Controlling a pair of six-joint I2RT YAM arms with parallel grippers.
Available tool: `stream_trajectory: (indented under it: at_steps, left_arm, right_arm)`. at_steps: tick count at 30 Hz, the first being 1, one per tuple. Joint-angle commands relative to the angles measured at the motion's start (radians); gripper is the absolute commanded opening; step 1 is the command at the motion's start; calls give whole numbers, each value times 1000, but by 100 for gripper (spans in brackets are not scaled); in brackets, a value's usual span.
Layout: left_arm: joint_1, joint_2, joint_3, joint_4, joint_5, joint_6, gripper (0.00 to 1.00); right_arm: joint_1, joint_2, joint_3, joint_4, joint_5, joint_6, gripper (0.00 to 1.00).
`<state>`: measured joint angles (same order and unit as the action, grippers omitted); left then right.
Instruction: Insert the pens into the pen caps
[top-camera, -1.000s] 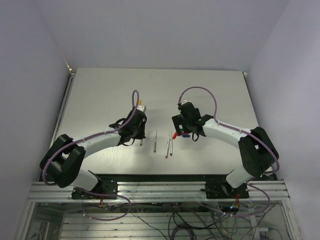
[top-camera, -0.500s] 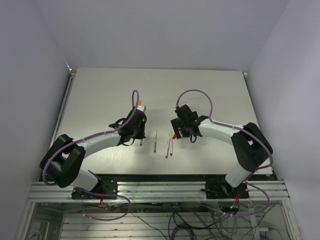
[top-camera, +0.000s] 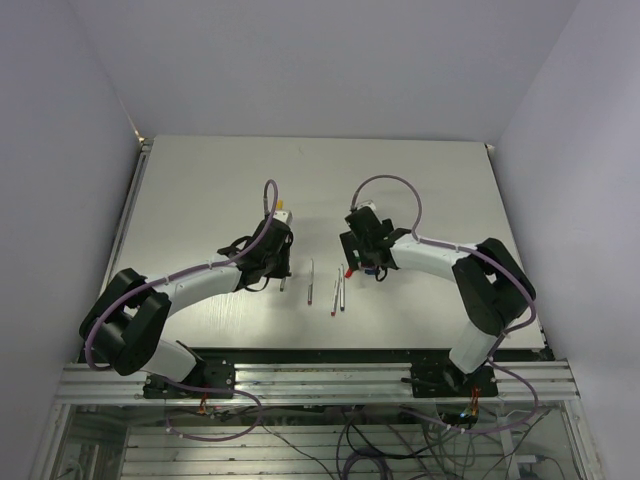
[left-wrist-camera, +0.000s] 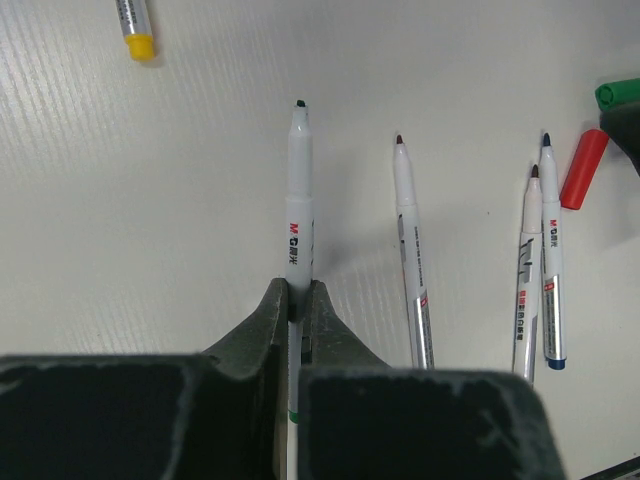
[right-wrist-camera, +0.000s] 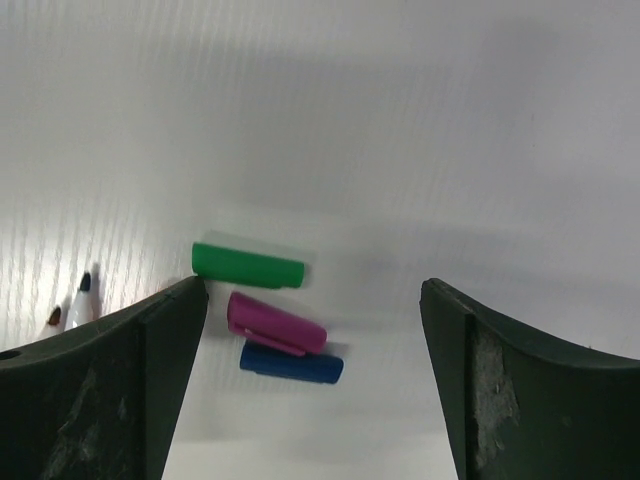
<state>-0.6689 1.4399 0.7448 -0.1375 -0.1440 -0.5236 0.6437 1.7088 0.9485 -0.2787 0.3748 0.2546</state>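
Observation:
My left gripper (left-wrist-camera: 300, 296) is shut on a white pen (left-wrist-camera: 299, 215) with a green band, its dark tip pointing away; in the top view this gripper (top-camera: 280, 258) is left of centre. Three more uncapped pens (left-wrist-camera: 411, 255) lie to its right, also seen in the top view (top-camera: 311, 281). A yellow-capped pen (left-wrist-camera: 133, 25) lies far left. A red cap (left-wrist-camera: 583, 168) lies beside the pens. My right gripper (right-wrist-camera: 312, 288) is open above the green cap (right-wrist-camera: 247, 265), purple cap (right-wrist-camera: 276, 323) and blue cap (right-wrist-camera: 291, 363), which lie close together towards its left finger.
The table's near edge (top-camera: 320, 349) runs just below the pens. Both arms reach in from the bottom corners, and their wrists stand close on either side of the pens. The right gripper (top-camera: 366, 262) hangs over the caps beside the red cap (top-camera: 349, 270).
The right gripper has shifted slightly left, towards the caps and pens. The left gripper and its pen have not moved.

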Motion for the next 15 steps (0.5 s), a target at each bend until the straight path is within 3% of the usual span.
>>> stream_trajectory:
  at_steps: [1, 8, 15]
  left_arm:
    - [7, -17, -10, 27, 18, 0, 7]
    - [6, -21, -12, 23, 12, 0, 7]
    - [6, -25, -9, 15, -1, 0, 7]
  right_arm:
    - [2, 57, 18, 6, 46, 22, 88]
    - [-14, 116, 46, -6, 115, 45, 80]
    - [-42, 127, 78, 8, 84, 52, 55]
